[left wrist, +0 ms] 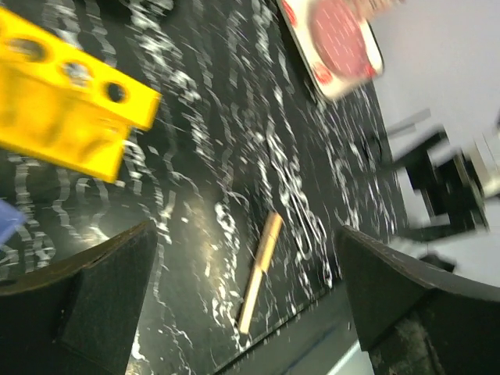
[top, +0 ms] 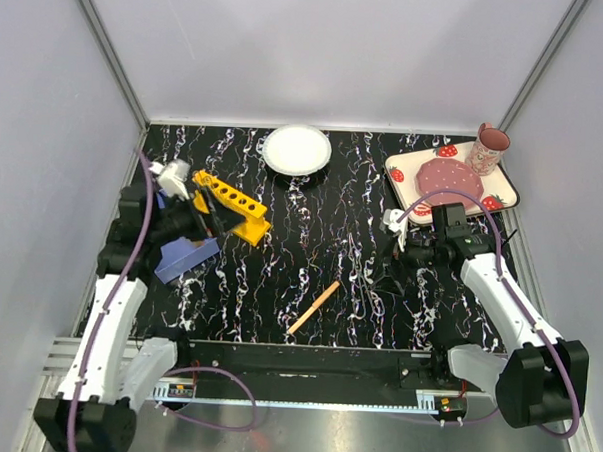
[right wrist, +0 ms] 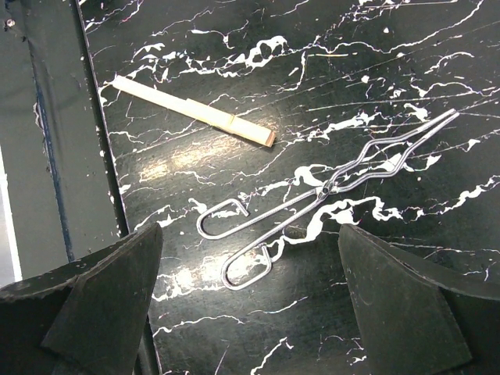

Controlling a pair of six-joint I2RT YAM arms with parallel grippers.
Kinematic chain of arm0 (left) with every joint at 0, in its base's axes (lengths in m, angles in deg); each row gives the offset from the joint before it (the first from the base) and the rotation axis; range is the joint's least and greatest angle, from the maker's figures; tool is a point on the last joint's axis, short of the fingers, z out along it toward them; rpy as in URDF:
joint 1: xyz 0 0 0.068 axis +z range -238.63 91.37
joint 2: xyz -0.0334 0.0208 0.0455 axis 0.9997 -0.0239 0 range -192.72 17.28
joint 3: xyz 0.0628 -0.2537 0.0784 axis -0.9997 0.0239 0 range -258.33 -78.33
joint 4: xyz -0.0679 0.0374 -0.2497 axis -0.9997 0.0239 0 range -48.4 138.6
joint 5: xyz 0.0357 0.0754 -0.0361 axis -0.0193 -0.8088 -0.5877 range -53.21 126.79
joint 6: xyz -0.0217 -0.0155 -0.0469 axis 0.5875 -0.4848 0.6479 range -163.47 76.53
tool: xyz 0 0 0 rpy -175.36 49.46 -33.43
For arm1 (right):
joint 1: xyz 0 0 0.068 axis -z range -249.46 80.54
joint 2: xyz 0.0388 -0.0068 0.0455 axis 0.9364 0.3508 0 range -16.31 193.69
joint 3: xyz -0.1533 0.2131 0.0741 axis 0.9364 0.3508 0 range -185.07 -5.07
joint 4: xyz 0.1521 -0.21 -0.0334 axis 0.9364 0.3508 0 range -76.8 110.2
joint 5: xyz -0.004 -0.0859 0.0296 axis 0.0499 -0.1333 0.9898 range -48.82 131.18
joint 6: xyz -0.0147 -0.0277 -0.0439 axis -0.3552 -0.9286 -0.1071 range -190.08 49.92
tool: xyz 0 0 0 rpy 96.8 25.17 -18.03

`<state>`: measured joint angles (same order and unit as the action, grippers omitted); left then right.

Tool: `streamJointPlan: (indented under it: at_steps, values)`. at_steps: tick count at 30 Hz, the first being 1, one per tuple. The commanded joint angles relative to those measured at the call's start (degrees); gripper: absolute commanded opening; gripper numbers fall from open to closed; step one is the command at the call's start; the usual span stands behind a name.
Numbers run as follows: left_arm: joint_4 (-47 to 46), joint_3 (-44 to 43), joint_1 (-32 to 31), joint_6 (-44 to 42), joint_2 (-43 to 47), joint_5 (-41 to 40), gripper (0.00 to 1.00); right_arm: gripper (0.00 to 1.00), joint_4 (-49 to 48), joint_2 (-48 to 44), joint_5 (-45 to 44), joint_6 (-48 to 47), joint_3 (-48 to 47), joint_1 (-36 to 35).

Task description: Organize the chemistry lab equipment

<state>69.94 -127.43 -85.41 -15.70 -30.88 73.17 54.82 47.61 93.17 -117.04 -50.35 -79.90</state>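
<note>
Tongs (right wrist: 323, 190), seemingly steel, beside wooden stick (right wrist: 195, 113)

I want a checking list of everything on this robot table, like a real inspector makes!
Surface: black marbled table.
Job's things: yellow rack back left; wooden stick front middle; metal tongs front right.
Clutter: white plate; strawberry tray with pink cup; blue piece by the left arm.
Pincers: left pincer open, empty; right pincer open, above the tongs.
Cables: purple cables along both arms.
Surroundings: pale walls.
</note>
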Motion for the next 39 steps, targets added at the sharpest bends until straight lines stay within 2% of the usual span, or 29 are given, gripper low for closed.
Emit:
streamJointPlan:
  at_steps: [1, 3, 6, 8, 9, 12, 14, 15, 20, 24, 28, 31, 39]
  values:
    - [-2.8, 1.4, -15.5, -1.6, 1.9, -5.8, 0.99, 1.0, -2.0, 0.9, 1.5, 2.0, -0.2, 0.2]
    - [-2.6, 2.3, -21.4, -0.8, 0.9, -9.4, 0.99, 1.0, -2.1, 1.2, 1.1, 2.1, -0.3, 0.2]
    - [-1.4, 2.5, -35.9, -0.2, -2.9, -17.8, 0.99, 1.0, -2.2, 1.4, 0.7, 2.3, -0.3, 0.2]
    - [-1.4, 2.1, -41.2, 0.7, -5.6, -24.1, 0.99, 1.0, -2.1, 1.6, 0.6, 2.3, -0.3, 0.2]
    - [-1.3, 1.7, -46.1, 1.1, -8.8, -25.8, 0.99, 1.0, -2.1, 1.6, 0.5, 2.4, -0.3, 0.3]
    - [-0.7, -1.5, -54.9, 1.2, -17.3, -33.3, 0.99, 1.0, -2.1, 1.8, 0.4, 2.3, -0.2, 0.6]
    - [1.1, -5.5, -58.3, 1.1, -22.1, -38.0, 0.99, 1.0, -2.2, 1.6, 0.2, 2.2, -0.3, 0.8]
    - [2.1, -7.2, -61.1, 0.9, -27.5, -39.4, 0.99, 1.0, -2.2, 1.7, 0.2, 2.2, -0.2, 0.9]
    - [8.3, -18.7, -66.1, -0.5, -42.5, -44.6, 0.98, 1.0, -2.2, 1.4, 0.1, 2.1, -0.1, 1.5]
    - [10.9, -24.6, -68.4, -1.2, -52.4, -45.9, 0.89, 1.0, -2.2, 1.4, -0.1, 2.0, 0.1, 1.6]
    - [11.9, -27.2, -68.7, -1.0, -56.4, -45.9, 0.72, 1.0, -2.2, 1.3, -0.1, 1.8, 0.2, 1.6]
    - [12.2, -27.6, -68.9, -1.0, -58.3, -46.0, 0.7, 1.0, -2.1, 1.5, -0.2, 1.7, 0.2, 1.8]
    - [12.2, -27.9, -68.9, -0.8, -62.0, -45.0, 0.49, 1.0, -2.2, 1.3, -0.2, 1.7, 0.2, 1.7]
